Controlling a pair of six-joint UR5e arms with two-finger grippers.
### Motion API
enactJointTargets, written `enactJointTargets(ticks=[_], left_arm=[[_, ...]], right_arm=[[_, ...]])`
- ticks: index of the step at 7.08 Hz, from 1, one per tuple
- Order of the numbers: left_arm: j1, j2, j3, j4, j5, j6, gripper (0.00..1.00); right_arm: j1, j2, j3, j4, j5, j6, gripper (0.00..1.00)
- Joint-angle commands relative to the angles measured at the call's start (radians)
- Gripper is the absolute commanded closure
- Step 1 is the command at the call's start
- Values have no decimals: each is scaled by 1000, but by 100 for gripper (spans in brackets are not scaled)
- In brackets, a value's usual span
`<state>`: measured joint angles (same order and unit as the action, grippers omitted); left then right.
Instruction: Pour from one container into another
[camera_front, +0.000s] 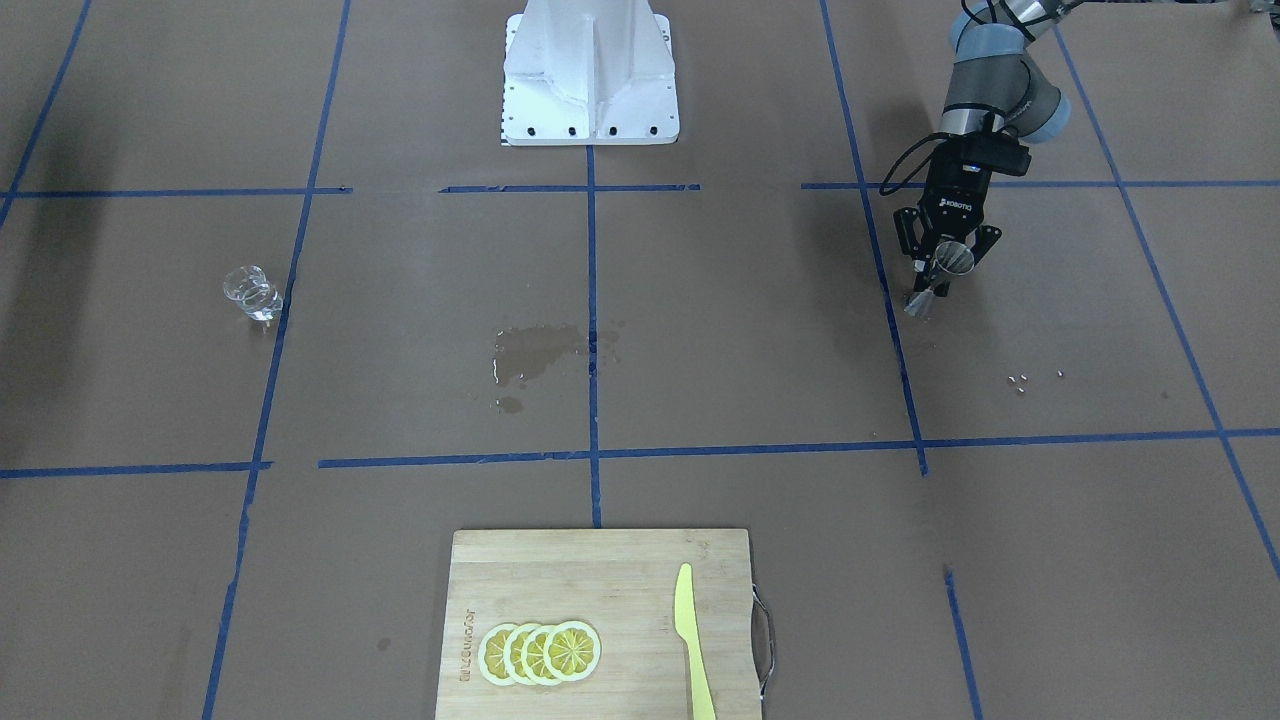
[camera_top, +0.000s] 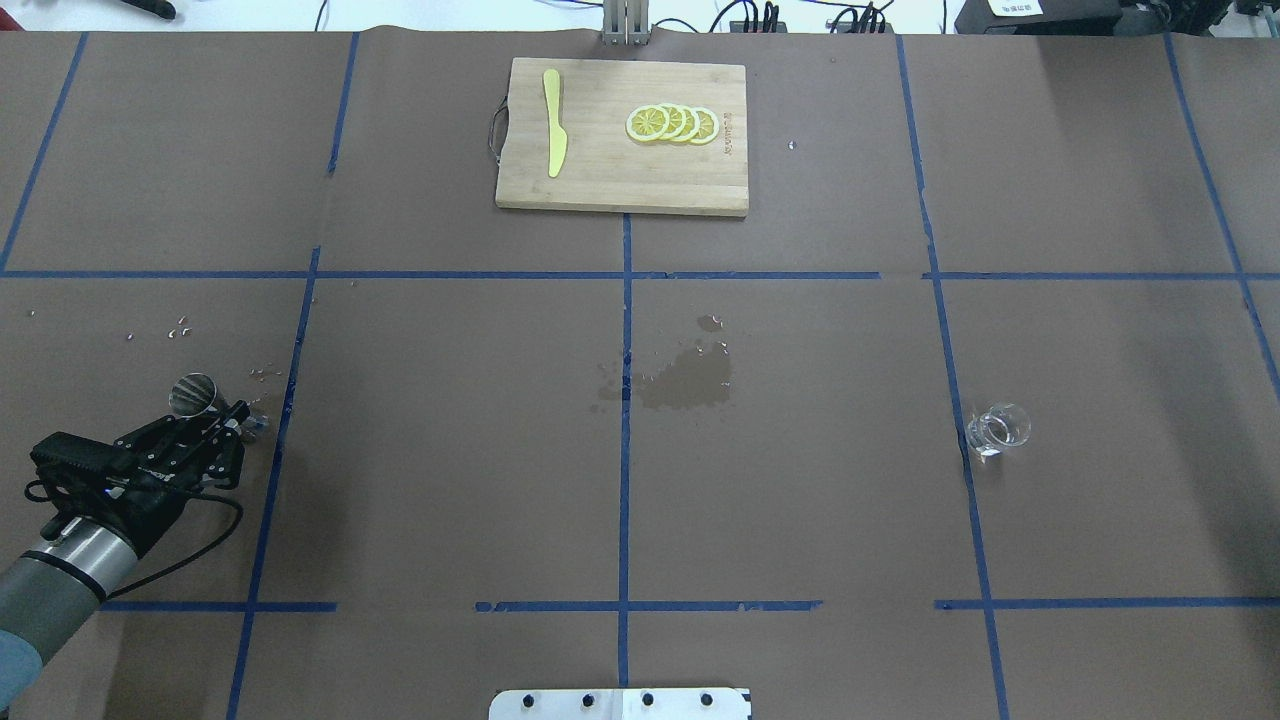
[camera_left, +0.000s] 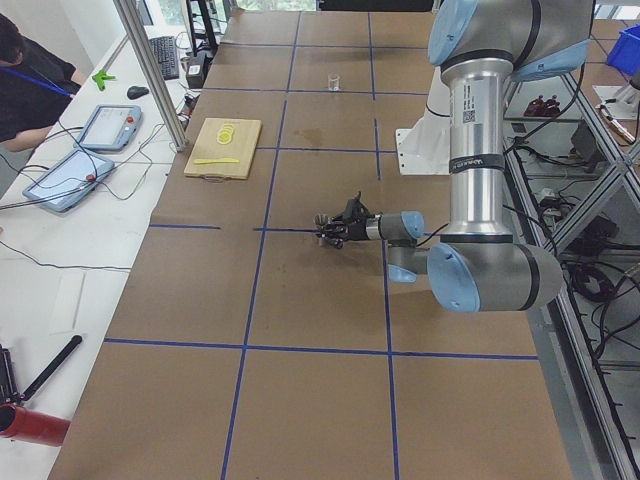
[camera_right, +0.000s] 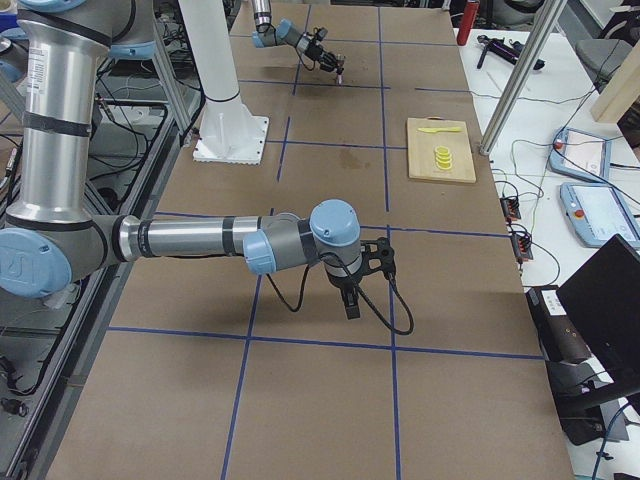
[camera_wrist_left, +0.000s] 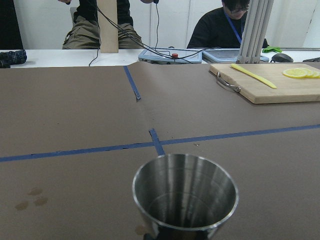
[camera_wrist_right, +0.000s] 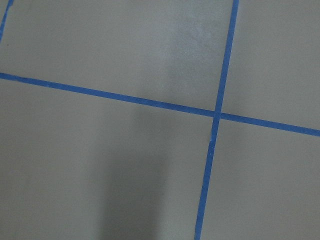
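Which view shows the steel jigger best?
Left wrist-mounted: the jigger fills the lower frame, open mouth and inner wall clear. Front-facing and overhead views show it small, upright, in the jaws of the left gripper. The side views show a speck; the right wrist view, nothing of it.

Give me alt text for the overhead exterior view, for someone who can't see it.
At lower left, the left hand grips the steel jigger, upright. The glass beaker sits alone at far right; a wet stain darkens the centre, and a cutting board with lemon slices and a yellow knife sits at the far edge.
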<state>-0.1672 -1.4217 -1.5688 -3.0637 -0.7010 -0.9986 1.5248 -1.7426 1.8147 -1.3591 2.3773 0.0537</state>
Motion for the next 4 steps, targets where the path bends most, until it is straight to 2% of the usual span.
enactJointTargets(ticks=[1,2,4], left_arm=[[0,3,0,-3,2,0,96],[-1,6,-8,-7,0,1,96],[-2,14,-5,-151,-8,59,99]], right_arm=[[0,0,0,0,0,0,0],[0,0,0,0,0,0,0],[0,2,2,0,0,0,0]])
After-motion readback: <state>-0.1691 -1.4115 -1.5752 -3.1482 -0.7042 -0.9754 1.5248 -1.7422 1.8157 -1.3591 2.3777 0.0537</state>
